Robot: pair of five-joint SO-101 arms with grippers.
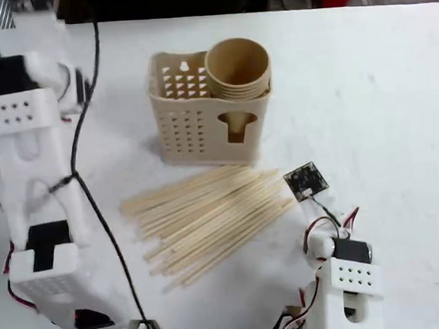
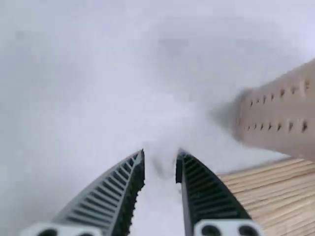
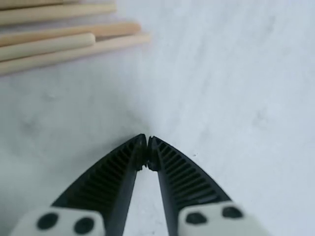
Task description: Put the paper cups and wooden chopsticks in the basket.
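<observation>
A beige perforated basket [image 1: 194,125] stands at the back middle of the table. A stack of paper cups [image 1: 237,67] sits upright in its right compartment. A loose pile of wooden chopsticks [image 1: 208,214] lies flat on the table in front of it. My left gripper [image 2: 161,155] is open above bare table with nothing between its fingers; the basket [image 2: 280,115] and the chopsticks [image 2: 270,189] lie off to one side of it. My right gripper [image 3: 147,141] is shut on nothing, just over the table, a short way from the chopstick ends [image 3: 74,39].
The left arm [image 1: 32,185] stands along the table's left side, trailing a black cable [image 1: 94,203]. The right arm [image 1: 348,276] is at the front right, with a small circuit board [image 1: 306,181] beside the chopstick tips. White table [image 1: 381,108] stretches right of the basket.
</observation>
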